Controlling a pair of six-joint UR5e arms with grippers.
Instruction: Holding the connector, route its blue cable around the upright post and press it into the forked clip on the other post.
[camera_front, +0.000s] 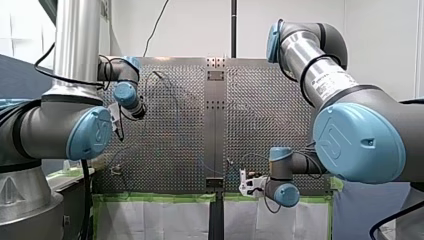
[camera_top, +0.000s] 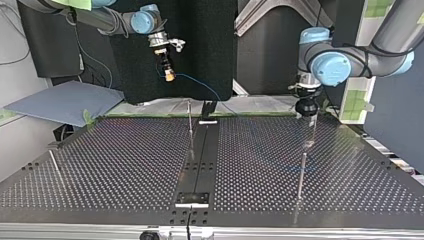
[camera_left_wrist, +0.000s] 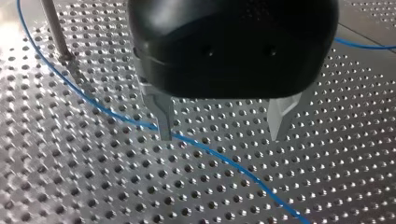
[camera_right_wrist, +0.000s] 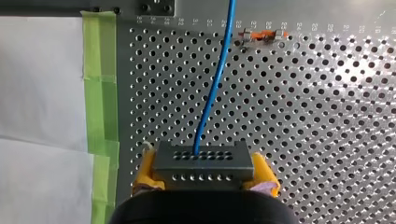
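My right gripper (camera_right_wrist: 204, 173) is shut on a grey connector block (camera_right_wrist: 203, 159), held between its yellow pads (camera_right_wrist: 145, 169). The blue cable (camera_right_wrist: 217, 79) leaves the connector and runs ahead over the perforated plate. In the top view this gripper (camera_top: 169, 74) hangs above the table's far edge, with the cable (camera_top: 200, 84) drooping toward the centre strip. My left gripper (camera_left_wrist: 222, 136) hovers low over the plate, open and holding nothing. The cable (camera_left_wrist: 210, 151) lies on the plate and passes under one metal finger (camera_left_wrist: 163, 122). An upright post (camera_left_wrist: 55, 32) stands off to the side.
Thin posts rise from the table at the centre (camera_top: 190, 125), at the top view's right (camera_top: 301, 176) and at its left (camera_top: 54, 166). A small orange and metal clip (camera_right_wrist: 259, 34) sits ahead of the right gripper. Green tape (camera_right_wrist: 99, 84) edges the plate.
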